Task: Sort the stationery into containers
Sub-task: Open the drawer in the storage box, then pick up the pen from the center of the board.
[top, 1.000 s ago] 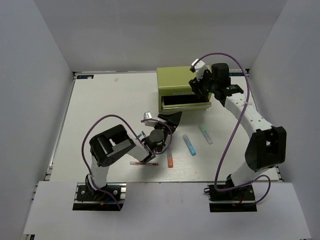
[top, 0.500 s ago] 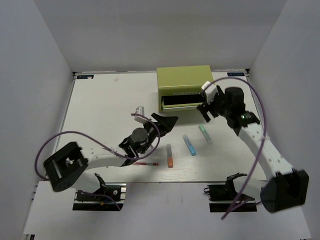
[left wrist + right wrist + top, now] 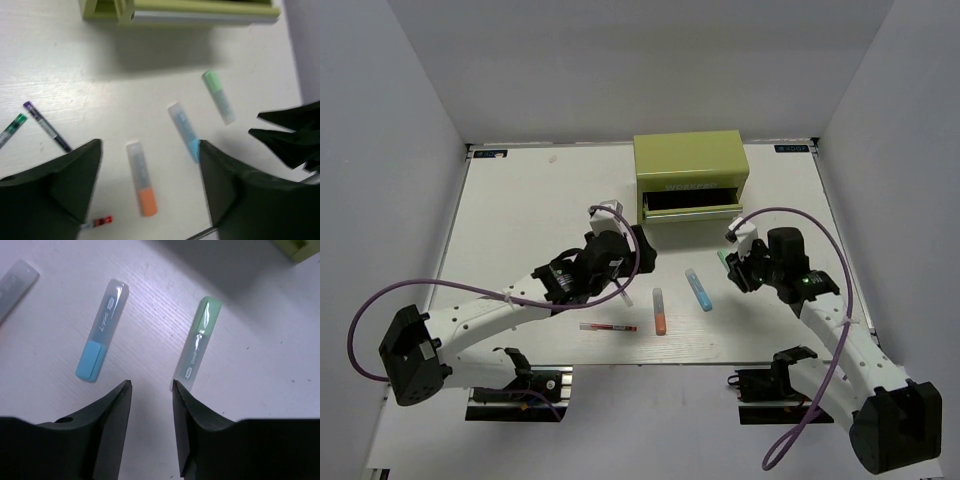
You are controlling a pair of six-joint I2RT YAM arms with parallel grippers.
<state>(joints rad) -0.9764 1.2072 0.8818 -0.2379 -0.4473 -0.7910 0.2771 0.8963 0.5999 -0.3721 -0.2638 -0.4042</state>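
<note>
The olive-green cabinet stands at the back, one drawer pulled open. The orange marker, blue marker and red-white pen lie on the table. My left gripper is open and empty, above the orange marker. Two dark-and-white pens lie to its left. My right gripper is open and empty, its tips just short of the mint marker, with the blue marker to the left.
The cabinet's front edge crosses the top of the left wrist view. My right gripper's fingers show at that view's right edge. White walls close in the table on three sides.
My right gripper has left the cabinet drawer and come down to the table by the mint marker. My left arm has stretched out and its gripper has shifted slightly.
</note>
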